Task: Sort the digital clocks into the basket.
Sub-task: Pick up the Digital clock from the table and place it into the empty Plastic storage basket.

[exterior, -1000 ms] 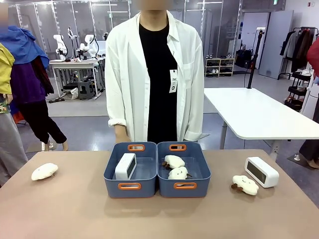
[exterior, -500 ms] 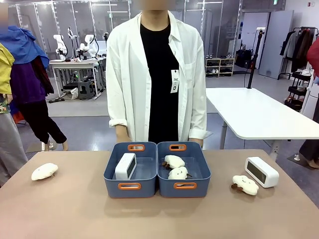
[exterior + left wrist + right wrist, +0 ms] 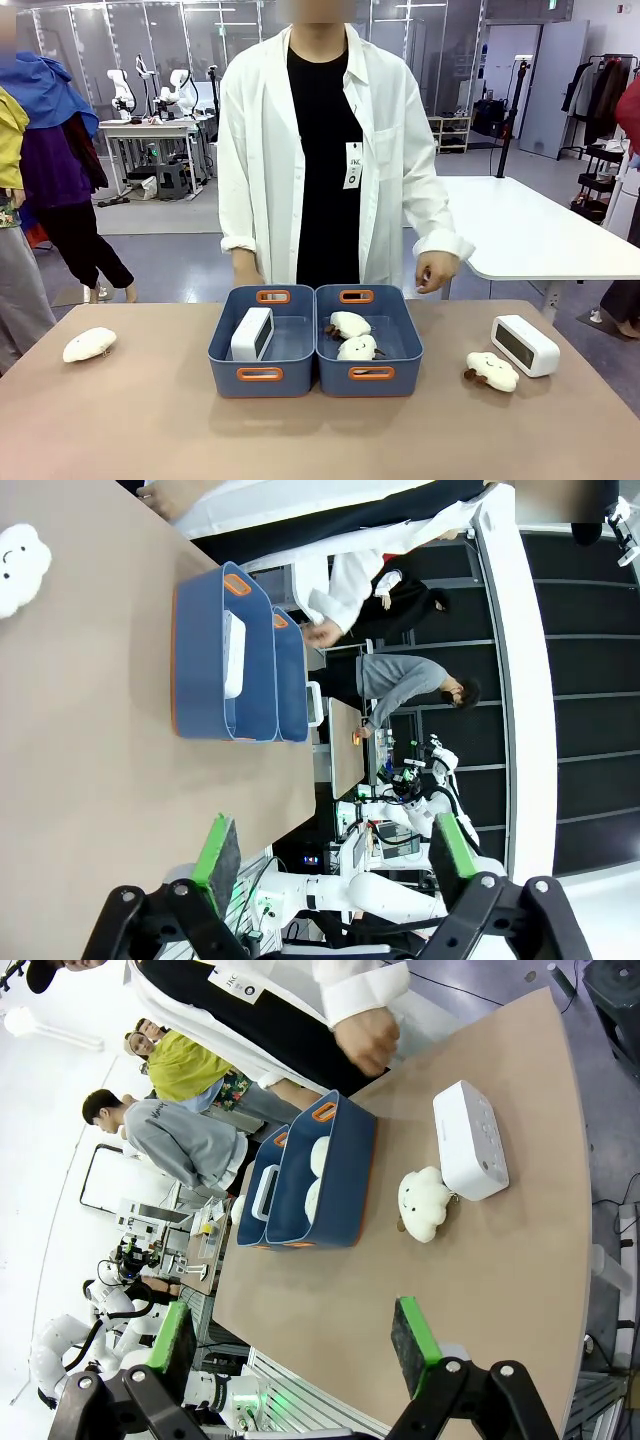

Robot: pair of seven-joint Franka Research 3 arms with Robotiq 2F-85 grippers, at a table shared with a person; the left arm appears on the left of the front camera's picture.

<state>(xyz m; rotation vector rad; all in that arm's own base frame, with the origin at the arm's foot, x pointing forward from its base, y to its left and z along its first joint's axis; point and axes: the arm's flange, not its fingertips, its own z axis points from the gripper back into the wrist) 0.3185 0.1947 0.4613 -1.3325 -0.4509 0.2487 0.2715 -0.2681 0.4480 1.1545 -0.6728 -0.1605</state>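
Observation:
One white digital clock (image 3: 252,333) stands on edge inside the left blue-grey basket (image 3: 222,352). A second digital clock (image 3: 525,345) lies on the table at the right, dark face up-left. In the left wrist view the basket (image 3: 200,650) and its clock (image 3: 234,655) lie far ahead of my open left gripper (image 3: 338,855). My right gripper (image 3: 292,1340) is open too, well short of the loose clock (image 3: 470,1140). The person's hand (image 3: 435,272) hovers above the table's far edge, right of the bins.
The twin bin (image 3: 410,350) to the right holds two cream plush toys (image 3: 352,336). Another plush (image 3: 492,371) lies beside the loose clock, and one (image 3: 89,344) sits at the far left. A person in a white coat stands behind the bins.
The person's arm on the picture's right has swung out and its hand has risen above the table's far edge. The clocks, bins and plush toys have not moved.

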